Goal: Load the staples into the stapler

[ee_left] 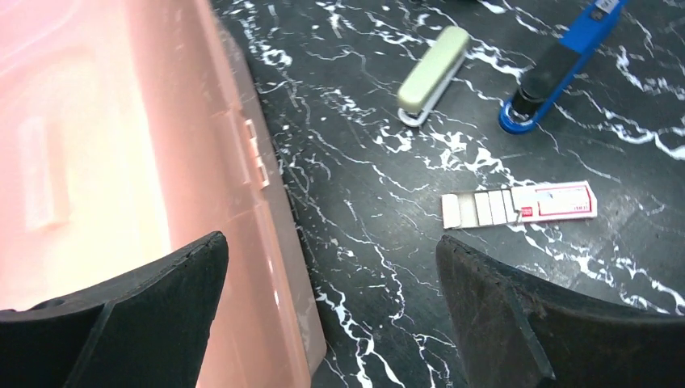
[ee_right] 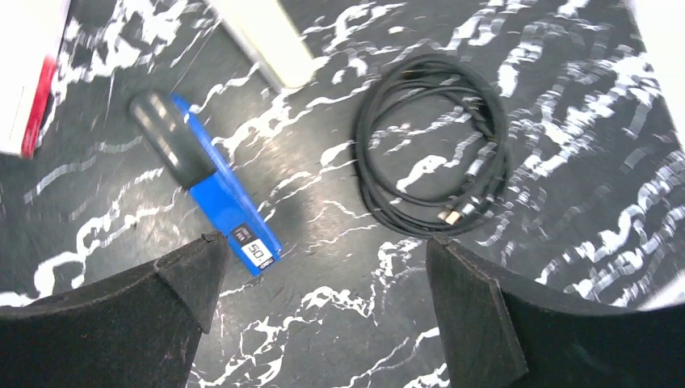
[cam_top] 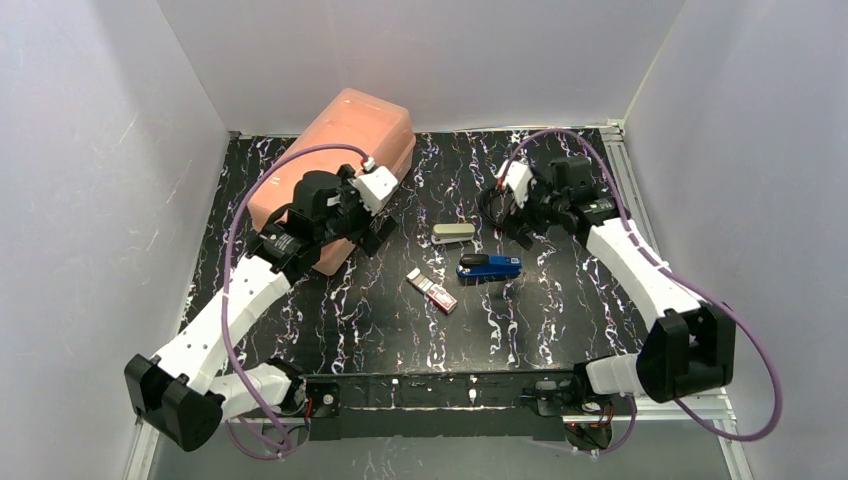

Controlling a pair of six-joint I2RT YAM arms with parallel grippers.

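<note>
Top ext: left gripper (cam_top: 378,232) hangs beside the salmon-pink case (cam_top: 350,150) at rear left of the black marbled table (cam_top: 330,320). Right gripper (cam_top: 515,225) at rear right; jaw gap hard to read from here. Staples box (cam_top: 432,291) lies flat mid-table, nr the blue stapler (cam_top: 490,267), not touching it. Pale green stapler (cam_top: 453,233) just behind the blue one.

L wrist: left gripper fingers (ee_left: 145,307) wide apart, nothing btwn them. Case on the left. Staples box (ee_left: 521,206) ahead-right, grey tray slid partly out. Both staplers beyond it.

R wrist: right gripper fingers (ee_right: 485,315) wide apart, holding nothing, above bare table. Blue stapler (ee_right: 206,182) ahead-left, black cable coil (ee_right: 432,153) ahead-right.
</note>
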